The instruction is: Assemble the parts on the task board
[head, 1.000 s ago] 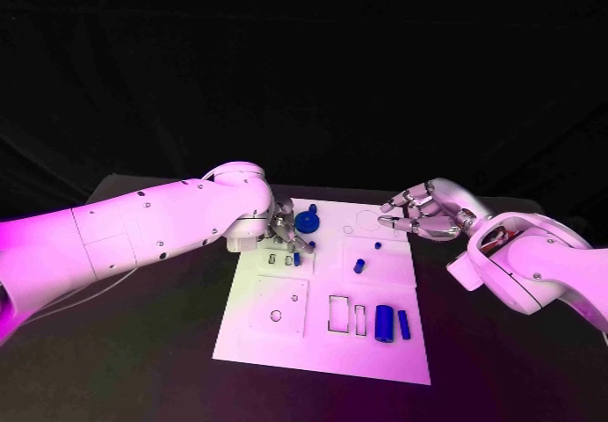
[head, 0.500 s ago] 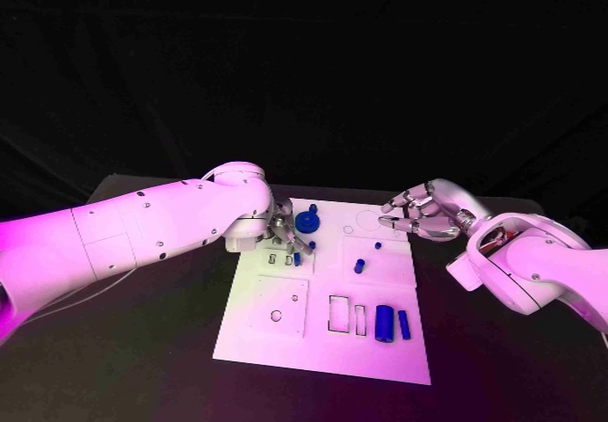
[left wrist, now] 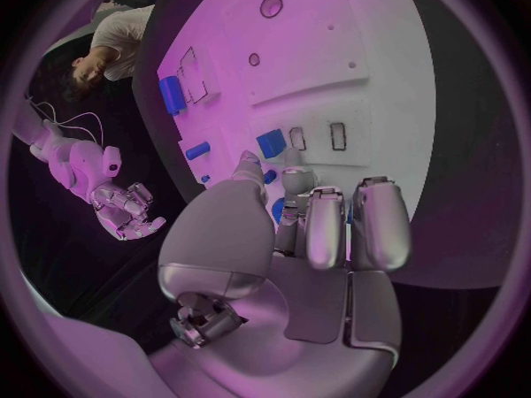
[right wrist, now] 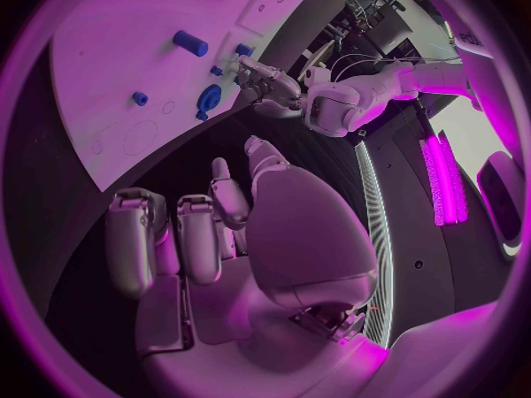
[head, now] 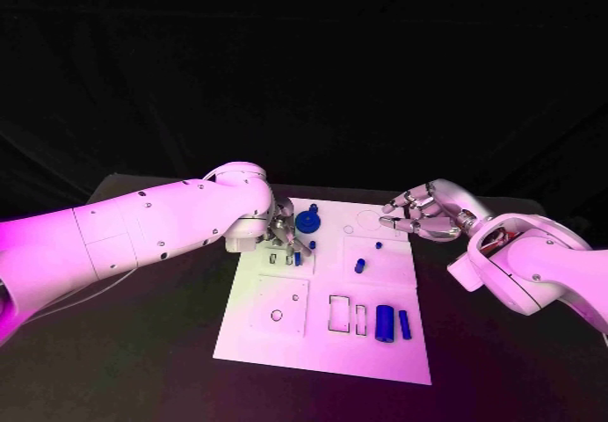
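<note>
The parts are small blue pieces scattered over the task board (head: 323,352): a round knob-like part (head: 308,220) near the far edge, a short peg (head: 358,265) mid-board, and two longer blocks (head: 392,323) beside the empty slots nearer me. I judge them light, rigid and smooth, best pinched across their short sides with fingertips. My left hand (head: 286,236) hovers low over the small slots by the knob, fingers curled close together; whether it pinches a part I cannot tell. My right hand (head: 422,214) hangs off the board's far right edge, fingers curled in on nothing. Compared with a second ago, I see nothing shifted: both hands and all parts sit as they did
</note>
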{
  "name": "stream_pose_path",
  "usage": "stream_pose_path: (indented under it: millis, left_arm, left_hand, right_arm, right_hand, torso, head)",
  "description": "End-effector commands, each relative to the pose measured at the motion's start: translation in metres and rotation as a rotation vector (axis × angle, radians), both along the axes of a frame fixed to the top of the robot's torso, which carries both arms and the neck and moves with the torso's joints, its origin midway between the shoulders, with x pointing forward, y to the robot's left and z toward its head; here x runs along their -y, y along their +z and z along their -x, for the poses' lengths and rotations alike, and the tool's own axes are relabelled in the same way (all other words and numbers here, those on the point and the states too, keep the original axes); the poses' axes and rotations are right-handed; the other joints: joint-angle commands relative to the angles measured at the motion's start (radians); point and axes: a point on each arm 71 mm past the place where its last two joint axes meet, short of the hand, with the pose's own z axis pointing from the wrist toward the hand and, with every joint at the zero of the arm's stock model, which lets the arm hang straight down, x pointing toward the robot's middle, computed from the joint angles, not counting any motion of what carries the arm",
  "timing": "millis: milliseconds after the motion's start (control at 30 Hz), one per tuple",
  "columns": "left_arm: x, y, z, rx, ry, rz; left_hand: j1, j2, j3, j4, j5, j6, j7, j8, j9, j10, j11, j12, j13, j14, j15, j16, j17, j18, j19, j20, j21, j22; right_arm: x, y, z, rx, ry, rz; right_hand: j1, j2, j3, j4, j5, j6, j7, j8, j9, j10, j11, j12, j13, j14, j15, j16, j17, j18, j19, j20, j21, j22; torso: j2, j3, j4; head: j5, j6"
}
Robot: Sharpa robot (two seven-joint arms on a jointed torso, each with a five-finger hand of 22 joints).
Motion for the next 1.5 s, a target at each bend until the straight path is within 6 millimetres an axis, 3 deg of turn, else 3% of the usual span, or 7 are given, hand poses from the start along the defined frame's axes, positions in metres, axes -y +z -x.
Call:
stream_pose_path:
  millis: [33, 833, 1267, 1500]
  left_arm:
    - [0.0001, -0.001, 0.0015, -0.017, -0.005, -0.028]
    - [0.0023, -0.0019, 0.0031, -0.041, -0.029, -0.013]
    - [0.0036, -0.0024, 0.0031, -0.052, -0.038, -0.004]
    - [0.0049, -0.0024, 0.0032, -0.055, -0.041, 0.004]
  left_hand:
    - [0.01, 0.002, -0.001, -0.003, -0.002, -0.005, 0.0, 0.005, 0.002, -0.007, 0.001, 0.004, 0.003, 0.038, -0.007, -0.003, 0.001, -0.018, 0.005, 0.0, 0.006, 0.001]
    - [0.035, 0.022, 0.005, -0.006, -0.001, -0.006, -0.001, 0.015, 0.014, -0.01, 0.0, -0.002, -0.005, 0.037, -0.006, -0.006, 0.0, -0.019, 0.005, 0.002, 0.012, 0.01]
    - [0.106, 0.062, 0.05, -0.032, -0.001, -0.019, -0.002, 0.018, 0.025, -0.02, -0.001, -0.02, -0.022, 0.036, -0.006, -0.01, -0.001, -0.019, 0.001, 0.004, 0.015, 0.013]
    - [0.168, 0.078, 0.115, -0.061, 0.001, -0.029, -0.005, 0.011, 0.026, -0.027, -0.005, -0.035, -0.034, 0.036, -0.009, -0.012, -0.001, -0.019, -0.001, 0.002, 0.016, 0.016]
  right_arm:
    - [-0.0005, -0.0001, 0.0003, 0.006, 0.004, 0.008]
    - [-0.0011, 0.0003, -0.0005, 0.015, 0.005, 0.003]
    - [-0.0012, 0.0005, -0.0004, 0.017, 0.004, 0.002]
    - [-0.0013, 0.0005, -0.0006, 0.016, 0.004, 0.001]
  right_hand:
    - [-0.006, 0.004, -0.007, 0.0, 0.004, -0.007, -0.001, 0.004, 0.001, -0.005, -0.003, -0.005, 0.0, 0.063, -0.01, -0.007, 0.087, 0.007, -0.005, -0.003, -0.006, 0.141]
    - [-0.004, 0.007, -0.005, -0.001, 0.009, -0.007, -0.001, 0.005, 0.002, -0.004, -0.004, -0.005, 0.0, 0.063, -0.01, -0.007, 0.087, 0.007, -0.005, -0.003, -0.006, 0.141]
    - [-0.003, 0.008, -0.004, -0.002, 0.01, -0.007, -0.001, 0.006, 0.003, -0.004, -0.004, -0.005, 0.0, 0.062, -0.011, -0.008, 0.086, 0.007, -0.005, -0.003, -0.006, 0.141]
    - [-0.003, 0.008, -0.004, -0.002, 0.01, -0.007, -0.001, 0.006, 0.003, -0.004, -0.004, -0.005, 0.0, 0.062, -0.011, -0.008, 0.086, 0.007, -0.005, -0.003, -0.006, 0.141]
  torso:
    - [0.001, 0.0001, 0.0002]
    - [0.001, -0.0004, 0.0006]
    - [0.001, -0.0003, 0.001]
    - [0.001, -0.0001, 0.0]
  head:
    - [0.0, -0.001]
    - [-0.001, -0.004]
    - [0.0, -0.006]
    - [0.001, -0.007]
